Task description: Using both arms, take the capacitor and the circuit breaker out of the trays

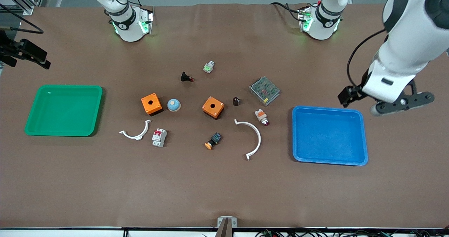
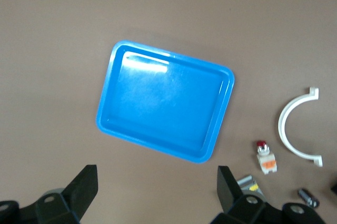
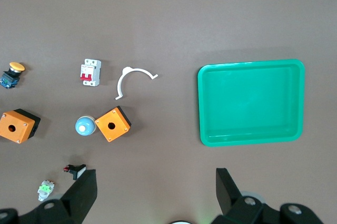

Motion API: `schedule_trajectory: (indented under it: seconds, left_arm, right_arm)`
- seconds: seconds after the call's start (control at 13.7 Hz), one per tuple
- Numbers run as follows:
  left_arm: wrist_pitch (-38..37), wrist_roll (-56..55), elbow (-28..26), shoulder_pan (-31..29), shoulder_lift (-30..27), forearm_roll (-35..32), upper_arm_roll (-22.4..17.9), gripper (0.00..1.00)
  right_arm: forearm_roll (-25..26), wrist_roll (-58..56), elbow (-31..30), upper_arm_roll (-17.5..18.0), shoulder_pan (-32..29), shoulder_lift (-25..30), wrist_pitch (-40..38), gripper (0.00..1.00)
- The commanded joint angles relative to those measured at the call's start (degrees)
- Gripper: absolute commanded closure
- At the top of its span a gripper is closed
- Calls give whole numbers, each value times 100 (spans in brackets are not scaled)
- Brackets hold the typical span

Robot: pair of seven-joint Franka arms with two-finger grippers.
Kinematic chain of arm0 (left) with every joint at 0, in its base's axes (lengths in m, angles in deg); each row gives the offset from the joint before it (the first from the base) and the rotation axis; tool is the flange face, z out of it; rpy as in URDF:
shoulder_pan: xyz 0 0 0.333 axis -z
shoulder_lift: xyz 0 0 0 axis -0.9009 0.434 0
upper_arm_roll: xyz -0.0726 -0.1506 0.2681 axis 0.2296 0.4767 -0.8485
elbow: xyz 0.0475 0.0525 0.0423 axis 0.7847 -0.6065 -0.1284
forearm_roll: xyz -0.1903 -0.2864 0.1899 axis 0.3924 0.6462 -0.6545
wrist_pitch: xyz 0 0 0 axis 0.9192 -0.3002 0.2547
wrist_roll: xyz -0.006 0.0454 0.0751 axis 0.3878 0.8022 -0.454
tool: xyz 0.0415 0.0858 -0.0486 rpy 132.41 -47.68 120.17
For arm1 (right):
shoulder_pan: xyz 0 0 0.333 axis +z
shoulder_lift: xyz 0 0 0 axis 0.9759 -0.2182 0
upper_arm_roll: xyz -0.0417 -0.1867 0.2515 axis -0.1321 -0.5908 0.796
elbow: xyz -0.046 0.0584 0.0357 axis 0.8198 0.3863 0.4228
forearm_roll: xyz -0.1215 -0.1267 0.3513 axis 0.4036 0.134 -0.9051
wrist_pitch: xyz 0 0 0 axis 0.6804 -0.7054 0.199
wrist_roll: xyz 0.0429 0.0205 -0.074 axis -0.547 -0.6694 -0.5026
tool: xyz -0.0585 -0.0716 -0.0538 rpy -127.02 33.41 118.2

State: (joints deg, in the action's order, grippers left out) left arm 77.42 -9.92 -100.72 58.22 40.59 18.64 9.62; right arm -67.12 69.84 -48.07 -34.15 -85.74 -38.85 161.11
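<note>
Both trays, green tray [image 1: 63, 110] and blue tray [image 1: 329, 135], sit bare; circuit breaker [image 1: 159, 137] and capacitor [image 1: 236, 101] lie on the table; left gripper [image 2: 155, 192] and right gripper [image 3: 155, 195] hover wide, holding nothing.

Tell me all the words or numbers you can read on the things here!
None can be read.
Circuit breaker: any print is too small to read.
Grey mesh box: the small yellow label is too small to read.
Capacitor: only a pale mark, not readable.
Green tray and blue tray: no writing.
</note>
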Motion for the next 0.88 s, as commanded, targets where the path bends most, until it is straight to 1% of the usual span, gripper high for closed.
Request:
schedule_trajectory:
  seconds: [0.0,0.07,0.22,0.29,0.37,0.44,0.8]
  left_arm:
    - [-210,689,-144,-115,-468,264,-167,0]
    - [-271,1066,-258,95,-626,334,-561,0]
    - [-307,1726,-591,499,-968,807,-1422,0]
    - [-298,1755,-811,631,-1135,844,-1600,0]
    - [-298,1703,-839,781,-1180,845,-1706,0]
    - [-290,1703,-839,808,-1181,853,-1759,0]
    - [-254,1764,-813,773,-1198,880,-1733,0]
  right_arm:
    - [99,14,-52,5,88,-103,145,0]
    - [91,6,-69,5,79,-147,206,0]
    - [55,-65,-26,-21,0,-235,250,0]
    - [29,-134,-26,-30,-9,-236,259,0]
    - [38,-152,-34,-22,8,-227,251,0]
    - [38,-118,-26,-13,35,-235,242,0]
    - [29,-153,-17,-13,35,-218,268,0]
